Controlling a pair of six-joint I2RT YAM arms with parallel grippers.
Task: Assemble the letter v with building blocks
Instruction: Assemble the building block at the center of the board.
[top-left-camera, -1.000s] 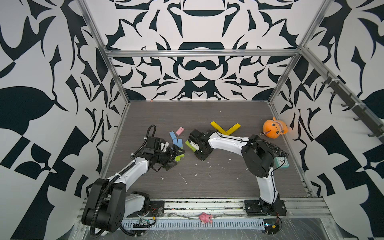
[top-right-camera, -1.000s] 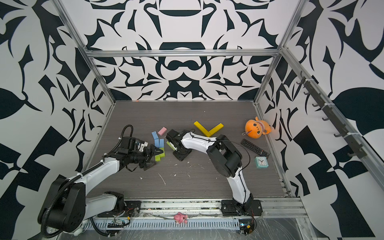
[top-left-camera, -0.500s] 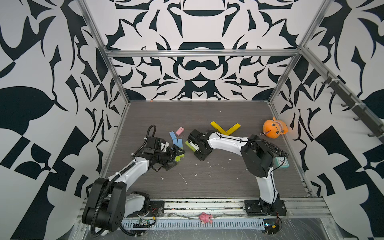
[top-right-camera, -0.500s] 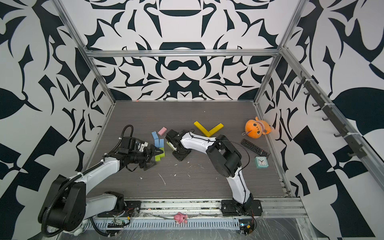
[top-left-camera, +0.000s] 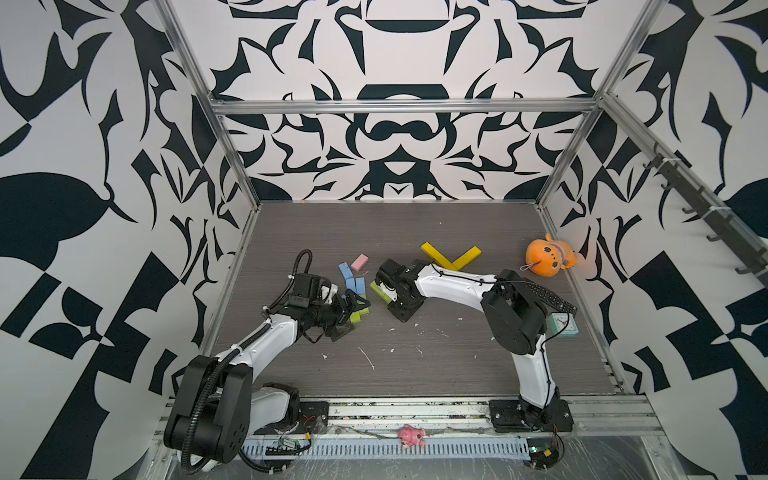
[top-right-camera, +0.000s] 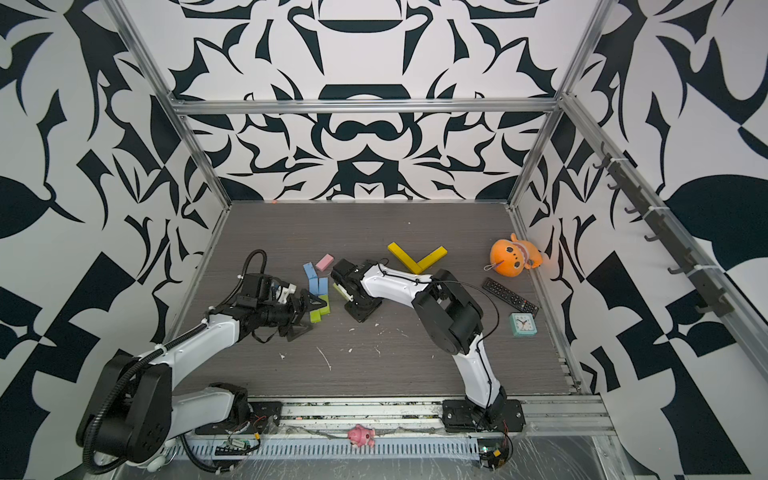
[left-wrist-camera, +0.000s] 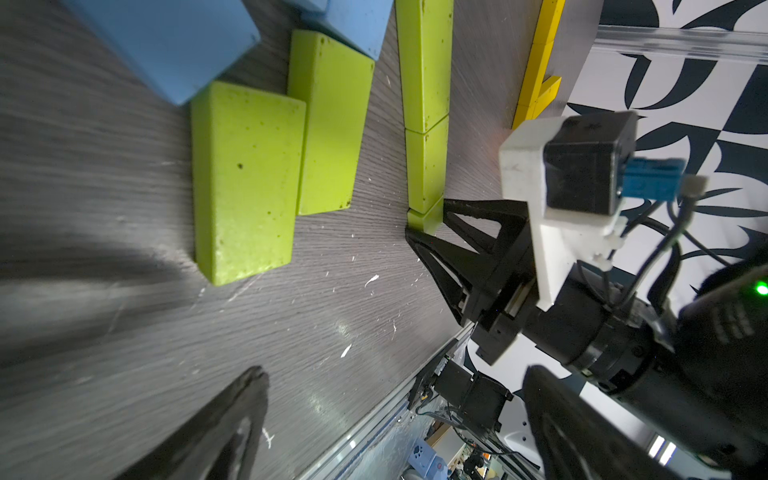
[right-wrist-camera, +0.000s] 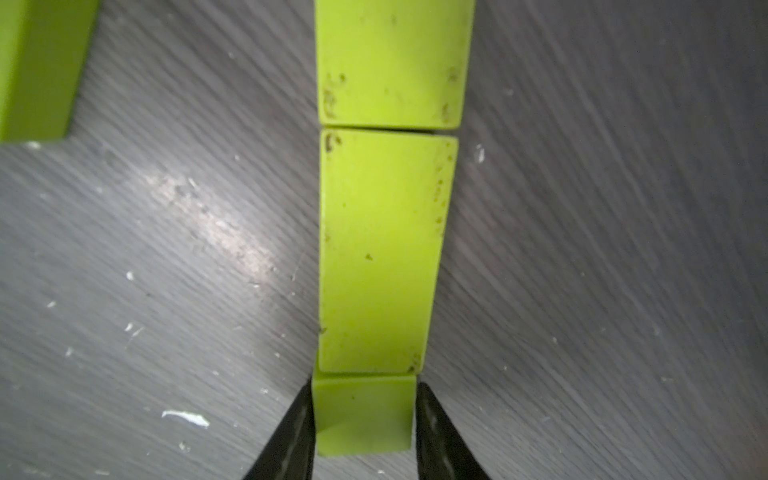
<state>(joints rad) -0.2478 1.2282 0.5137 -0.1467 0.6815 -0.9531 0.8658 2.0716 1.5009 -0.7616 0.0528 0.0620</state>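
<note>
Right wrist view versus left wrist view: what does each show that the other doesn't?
Only the right wrist view: the right end effector pressing flush on both sides of the end lime block. Only the left wrist view: light blue blocks and the yellow blocks. Both: the lime row, that end effector shut on its end, the table.

Plush toy (top-left-camera: 547, 261), remote (top-right-camera: 510, 296), clock (top-right-camera: 523, 324)

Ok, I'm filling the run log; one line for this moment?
left pincer: open | right pincer: shut on short matte lime-green rectangular brick | matte yellow brick V: formed
</note>
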